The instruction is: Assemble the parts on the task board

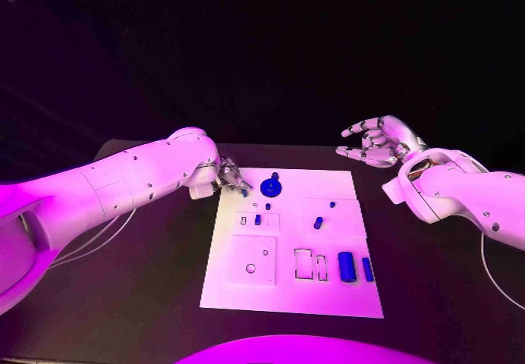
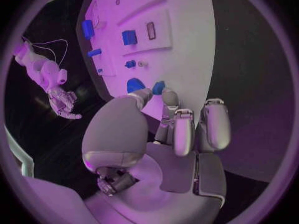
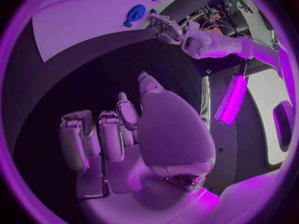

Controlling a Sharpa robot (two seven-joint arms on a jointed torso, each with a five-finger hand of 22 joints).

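At the black counter [image 1: 131, 303], we found the left robot hand [image 1: 229, 177] lowered to the far left corner of the white task board [image 1: 290, 296], its fingertips [image 2: 163, 95] closing toward a small blue piece [image 1: 271, 185] that stood near the board's far edge. In the left wrist view a small patch of blue showed just beyond the fingertips, and the fingers were drawn close together; we could not tell whether they had actually pinched the piece or only touched it. The right robot hand [image 1: 378, 141] hung above the bare counter off the board's far right corner, fingers spread and loosely curled, holding nothing.

To do this step well, we judged, the left robot hand would need a firm pinch on the small blue piece, then a straight lift, so that the part would not tip or drag across the board. The right hand looked best kept clear until it was needed.

The board served as the holder here. A blue cylinder [image 1: 346, 266] and a smaller blue block [image 1: 368, 268] lay near its right edge, beside two outlined rectangular slots [image 1: 311, 265] that appeared unfilled. Small blue pegs [image 1: 319, 222] sat in the raised panels at mid-board, and a round hole [image 1: 250, 268] in the near-left panel stood open.
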